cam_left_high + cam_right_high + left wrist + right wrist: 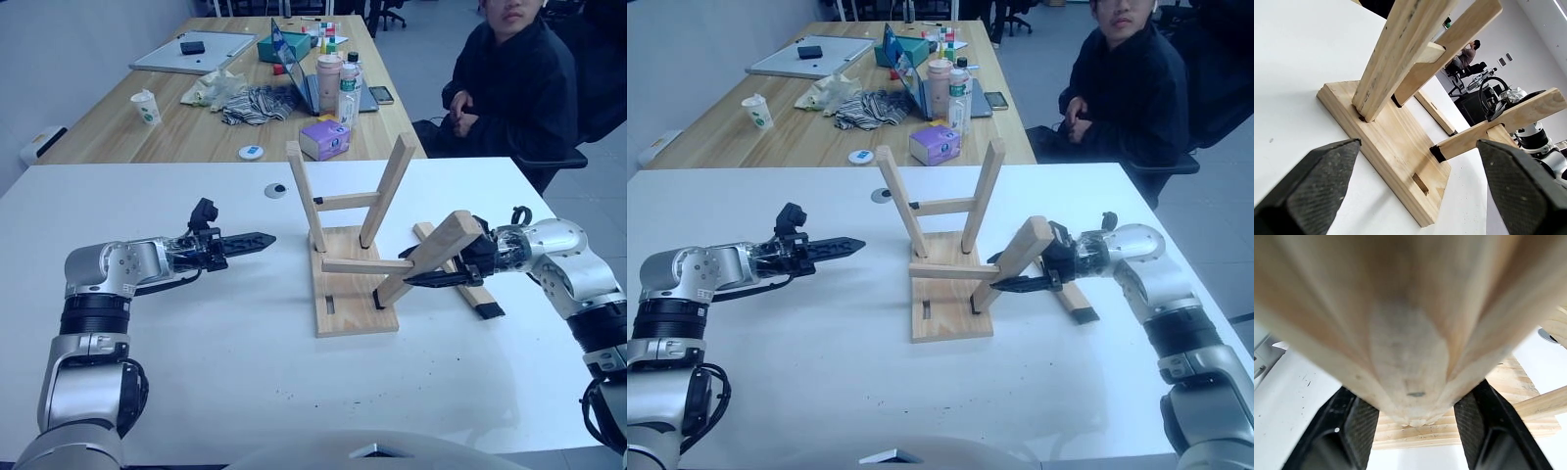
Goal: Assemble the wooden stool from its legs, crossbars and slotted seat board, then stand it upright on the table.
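Note:
The slotted seat board (355, 294) lies flat in the middle of the white table (196, 372). Two legs (306, 196) stand up from it, joined by a crossbar (345, 202). A third leg (436, 255) leans tilted over the board's right edge with a second crossbar (367, 265) attached; my right gripper (433, 279) is shut on this leg (1415, 333), its fingers (1352, 431) pressed on both sides. A fourth leg (468, 292) lies on the table to the right of the board. My left gripper (257, 239) hovers left of the board, open, its fingers (1308, 196) wide apart, the stool (1396, 73) ahead.
A small round disc (275, 190) lies on the white table behind the stool. Beyond is a wooden table (176, 127) with a laptop (294, 59), a cup (147, 108), a purple box (325, 139) and cloths. A person (519, 88) sits at the back right.

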Action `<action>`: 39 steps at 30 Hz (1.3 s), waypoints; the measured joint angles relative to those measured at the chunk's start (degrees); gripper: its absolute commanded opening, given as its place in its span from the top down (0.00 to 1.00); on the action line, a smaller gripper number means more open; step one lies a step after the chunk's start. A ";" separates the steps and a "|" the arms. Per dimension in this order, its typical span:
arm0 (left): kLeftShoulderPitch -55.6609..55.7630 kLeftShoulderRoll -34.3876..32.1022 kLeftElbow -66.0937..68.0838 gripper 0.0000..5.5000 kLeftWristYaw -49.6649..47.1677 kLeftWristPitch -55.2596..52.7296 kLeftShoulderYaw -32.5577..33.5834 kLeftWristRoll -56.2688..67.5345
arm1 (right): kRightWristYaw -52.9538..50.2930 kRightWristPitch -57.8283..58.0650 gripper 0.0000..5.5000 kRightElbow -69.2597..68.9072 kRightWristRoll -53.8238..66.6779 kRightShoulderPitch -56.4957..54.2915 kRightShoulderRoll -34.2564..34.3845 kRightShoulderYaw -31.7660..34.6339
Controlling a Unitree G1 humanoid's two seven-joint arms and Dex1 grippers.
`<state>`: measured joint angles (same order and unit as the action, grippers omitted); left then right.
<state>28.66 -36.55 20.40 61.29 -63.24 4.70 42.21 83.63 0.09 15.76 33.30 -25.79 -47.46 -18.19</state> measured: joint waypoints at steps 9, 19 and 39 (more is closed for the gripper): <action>0.10 0.99 1.11 0.21 0.00 0.00 -0.26 -0.65 | 1.13 1.58 0.63 5.21 1.19 -4.08 2.14 -2.67; 0.21 1.04 1.52 0.21 0.00 0.00 -0.33 -0.68 | 1.66 1.56 0.63 8.27 0.98 -6.73 4.01 -4.89; -1.06 1.59 0.86 0.21 -4.17 1.90 3.57 -1.76 | -17.45 8.92 0.31 -4.02 -12.83 10.48 -1.59 -3.16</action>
<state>27.60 -34.96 21.26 57.12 -61.34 8.27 40.46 66.18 9.01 11.74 20.48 -15.31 -49.05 -21.35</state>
